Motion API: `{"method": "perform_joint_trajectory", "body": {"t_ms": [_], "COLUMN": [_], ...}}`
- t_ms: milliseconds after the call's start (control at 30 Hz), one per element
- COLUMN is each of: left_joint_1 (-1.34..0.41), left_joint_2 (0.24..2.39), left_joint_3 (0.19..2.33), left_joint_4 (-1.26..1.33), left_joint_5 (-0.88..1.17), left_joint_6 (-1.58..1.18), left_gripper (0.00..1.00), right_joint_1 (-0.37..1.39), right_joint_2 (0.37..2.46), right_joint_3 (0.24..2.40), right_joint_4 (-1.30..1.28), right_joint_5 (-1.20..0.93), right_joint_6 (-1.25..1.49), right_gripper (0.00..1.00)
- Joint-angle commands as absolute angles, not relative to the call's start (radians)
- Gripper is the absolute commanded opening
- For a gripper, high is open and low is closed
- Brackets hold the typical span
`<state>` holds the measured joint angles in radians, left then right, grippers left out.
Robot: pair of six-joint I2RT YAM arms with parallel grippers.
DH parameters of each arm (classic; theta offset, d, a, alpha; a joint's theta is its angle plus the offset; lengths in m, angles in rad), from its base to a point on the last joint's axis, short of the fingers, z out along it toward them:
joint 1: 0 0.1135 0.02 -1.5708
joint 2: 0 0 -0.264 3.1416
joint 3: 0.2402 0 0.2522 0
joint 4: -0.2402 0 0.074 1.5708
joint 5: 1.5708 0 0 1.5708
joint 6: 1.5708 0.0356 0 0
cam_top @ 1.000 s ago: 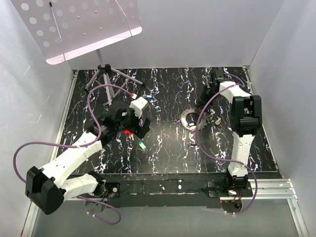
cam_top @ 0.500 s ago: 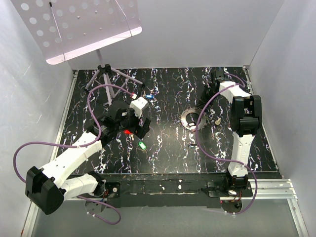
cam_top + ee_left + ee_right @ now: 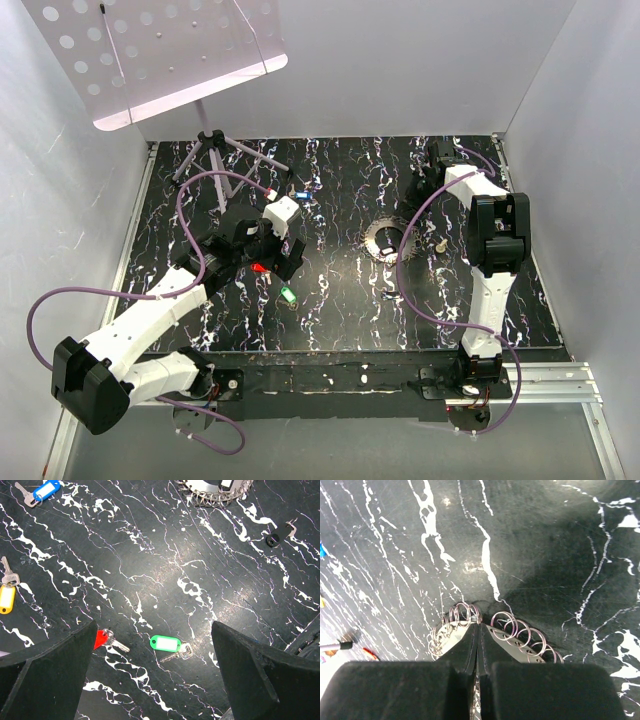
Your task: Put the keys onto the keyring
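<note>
Silvery keyring (image 3: 383,237), mid-table, has nudged slightly away from the brass knob (image 3: 440,243), my right gripper (image 3: 477,627) pinched on its rim, so I judge I'm repositioning it while my left gripper (image 3: 153,630) hangs spread above the red key (image 3: 102,639) and green key (image 3: 165,643), both unthreaded.

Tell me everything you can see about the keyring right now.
The keyring is a flat, silvery-grey metal ring. Its outer edge is lined with many small wire loops, which give it a jagged outline. From above, its centre looks dark. It lies on the black marbled table, right of the middle. The right gripper is shut on its rim, with the fingers meeting between two groups of loops. The loops in view are bare.
</note>
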<state>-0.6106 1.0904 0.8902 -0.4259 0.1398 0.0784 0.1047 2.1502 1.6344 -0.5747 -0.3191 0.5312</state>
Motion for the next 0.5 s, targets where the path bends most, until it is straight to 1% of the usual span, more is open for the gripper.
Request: {"method": "perform_joint_trajectory", "body": {"t_ms": [0,100,267,467], "left_joint_1": [-0.604,-0.604,-0.604,-0.595], "left_joint_2": [1.077,1.077,1.062,0.996], "left_joint_3": [0.897,0.899,0.893,0.858], "left_joint_4": [-0.43,-0.43,-0.42,-0.336], "left_joint_5": [0.141,0.147,0.161,0.247], "left_joint_6": [0.089,0.087,0.084,0.089], "left_gripper": [1.0,0.99,1.0,0.99], "right_joint_1": [0.1,0.1,0.1,0.115], "right_joint_2": [2.129,2.096,2.011,1.892], "right_joint_3": [1.677,1.701,1.713,1.691], "right_joint_4": [-0.543,-0.554,-0.548,-0.543], "right_joint_5": [-0.388,-0.394,-0.482,-0.575], "right_joint_6": [0.454,0.399,0.31,0.149], "right_gripper": [0.01,0.01,0.01,0.01]}}
